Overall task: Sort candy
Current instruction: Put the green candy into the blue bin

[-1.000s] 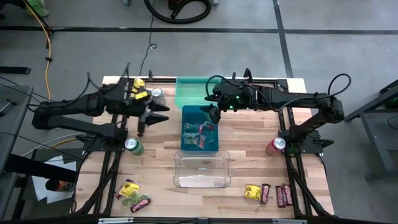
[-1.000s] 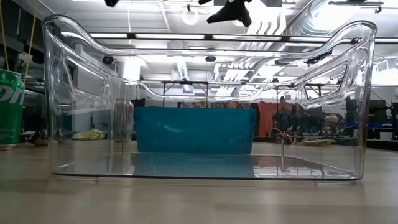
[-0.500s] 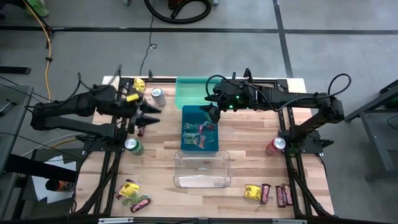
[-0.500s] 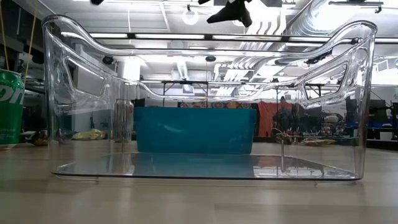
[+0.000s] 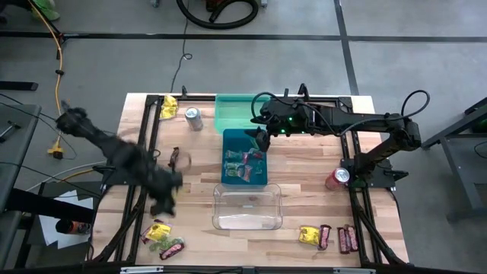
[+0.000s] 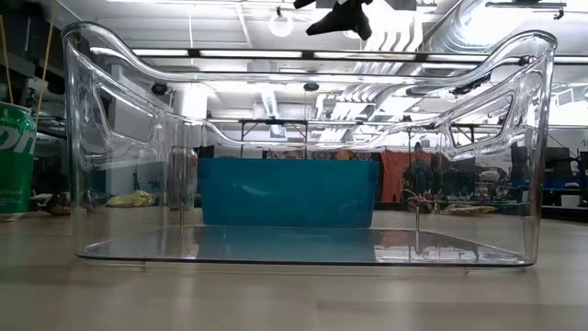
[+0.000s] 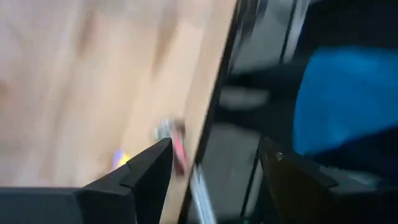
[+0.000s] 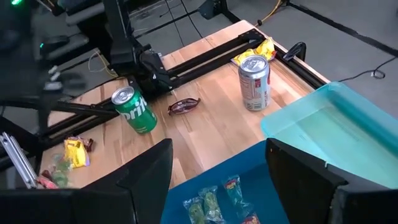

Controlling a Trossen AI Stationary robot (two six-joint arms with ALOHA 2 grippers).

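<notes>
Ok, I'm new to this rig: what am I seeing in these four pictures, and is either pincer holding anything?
Two dark robot arms work at a wooden table. One picture looks straight down, one looks level through the clear bin, and the other two come from a camera on each wrist. Down the middle stand a green bin, a blue bin with candy in it, and the clear one. More candy lies at the table's front corners and near the silver can. A red can stands on the right. The right pincer hangs open and empty over the blue bin. The left pincer, also open and empty, is over the table's left edge.
</notes>
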